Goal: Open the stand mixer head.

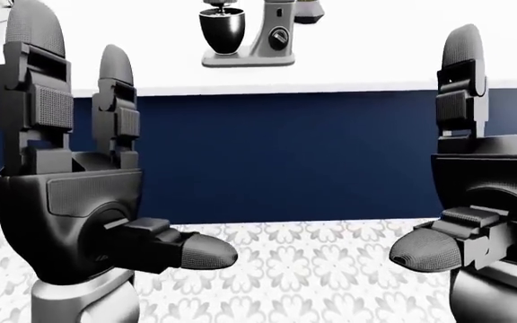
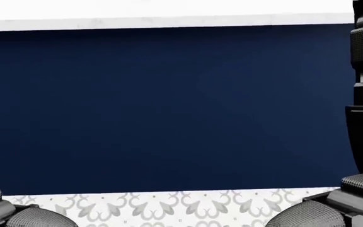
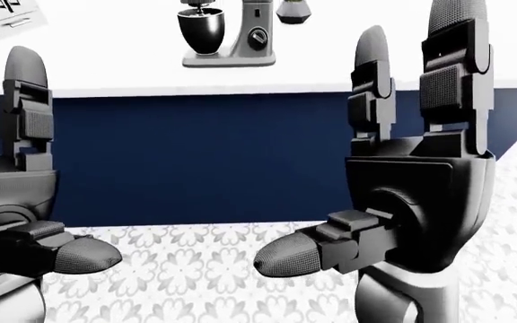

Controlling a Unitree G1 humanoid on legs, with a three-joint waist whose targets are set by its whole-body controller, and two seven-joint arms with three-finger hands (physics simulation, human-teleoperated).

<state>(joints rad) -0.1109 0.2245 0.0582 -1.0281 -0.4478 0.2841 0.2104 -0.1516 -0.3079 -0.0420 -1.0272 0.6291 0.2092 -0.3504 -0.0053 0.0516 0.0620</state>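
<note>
A grey stand mixer (image 1: 263, 37) with a dark bowl (image 1: 222, 30) stands on the white counter (image 1: 357, 60) at the top of the left-eye view; its head is cut off by the top edge. It also shows in the right-eye view (image 3: 240, 37). My left hand (image 1: 106, 148) is raised at the left, fingers upright and spread, empty. My right hand (image 3: 375, 155) is raised at the right, fingers upright, thumb out, empty. Both hands are well short of the counter and mixer.
The counter has a dark blue side panel (image 1: 286, 155) below its white top. A patterned grey floor (image 1: 313, 269) lies between me and it. A small dark object (image 3: 292, 12) stands right of the mixer. A white cabinet corner (image 3: 7, 17) shows at top left.
</note>
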